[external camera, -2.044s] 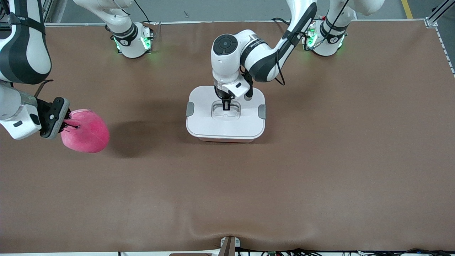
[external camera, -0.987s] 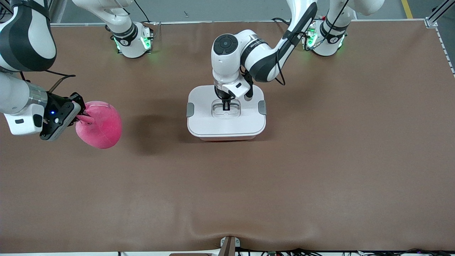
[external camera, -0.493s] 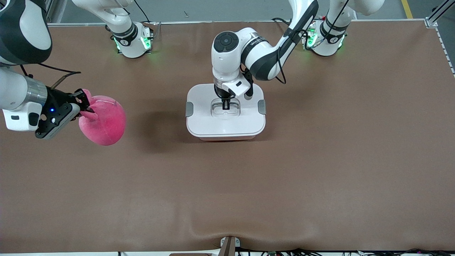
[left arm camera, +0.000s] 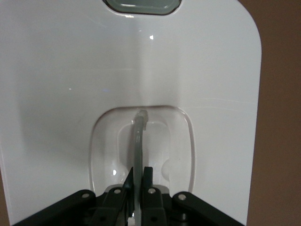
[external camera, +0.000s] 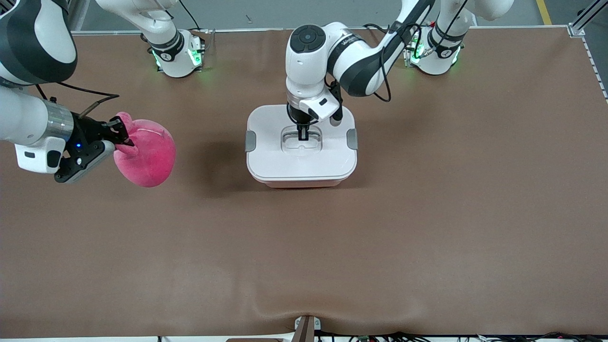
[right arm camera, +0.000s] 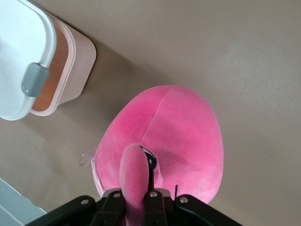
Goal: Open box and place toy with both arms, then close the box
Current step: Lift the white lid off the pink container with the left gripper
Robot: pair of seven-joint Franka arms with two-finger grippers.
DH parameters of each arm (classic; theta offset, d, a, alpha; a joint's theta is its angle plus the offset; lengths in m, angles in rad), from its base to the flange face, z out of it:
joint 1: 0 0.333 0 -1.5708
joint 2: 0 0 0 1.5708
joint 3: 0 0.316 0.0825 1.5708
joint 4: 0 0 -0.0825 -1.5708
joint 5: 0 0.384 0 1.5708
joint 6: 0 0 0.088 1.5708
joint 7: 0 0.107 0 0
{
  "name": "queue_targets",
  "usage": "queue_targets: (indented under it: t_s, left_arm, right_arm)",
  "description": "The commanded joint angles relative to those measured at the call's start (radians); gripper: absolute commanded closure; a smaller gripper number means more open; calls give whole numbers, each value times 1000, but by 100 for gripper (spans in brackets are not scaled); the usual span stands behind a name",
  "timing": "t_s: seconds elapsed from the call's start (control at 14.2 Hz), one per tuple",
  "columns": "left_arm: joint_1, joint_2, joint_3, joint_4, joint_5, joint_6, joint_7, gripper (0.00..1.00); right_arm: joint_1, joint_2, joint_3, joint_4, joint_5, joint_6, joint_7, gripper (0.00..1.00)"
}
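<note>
The box stands in the middle of the table, and its white lid [external camera: 285, 161] sits a little above the pale pink tub [external camera: 304, 184]. My left gripper [external camera: 303, 135] is shut on the clear handle [left arm camera: 139, 136] in the lid's recess. In the left wrist view that gripper [left arm camera: 138, 176] pinches the handle's thin bar. The hot-pink plush toy [external camera: 148, 156] hangs over the table toward the right arm's end. My right gripper [external camera: 124, 137] is shut on a fold of it. In the right wrist view this gripper [right arm camera: 136, 197] holds the toy [right arm camera: 183, 136] above the brown mat. The lid [right arm camera: 19, 52] overhangs the tub [right arm camera: 75, 70] nearby.
Grey clips [external camera: 250, 141] [external camera: 352, 138] sit on the lid's two short sides. The arms' bases [external camera: 178, 54] [external camera: 434, 52] stand at the table's edge farthest from the front camera. A small metal bracket [external camera: 306, 327] sits at the nearest edge. Brown mat [external camera: 427, 213] surrounds the box.
My right gripper has carried the toy along the table toward the box. My left gripper has risen, with the lid coming up off the tub.
</note>
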Motion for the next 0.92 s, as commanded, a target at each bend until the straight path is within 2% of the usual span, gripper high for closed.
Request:
queue_targets:
  t_s: [0.0,0.63,0.85]
  left_arm:
    - [50,-69,1,-12,20,-46,47,100]
    - [252,-172,4,-12,20,-116,211,100]
    - [324,-189,3,-18,20,-182,318,100]
  right_arm:
    - [1,-3,-8,5,19,-17,19,100]
    - [5,-2,-9,4,19,-14,27,100]
    - [5,-2,-9,4,19,-16,28,100]
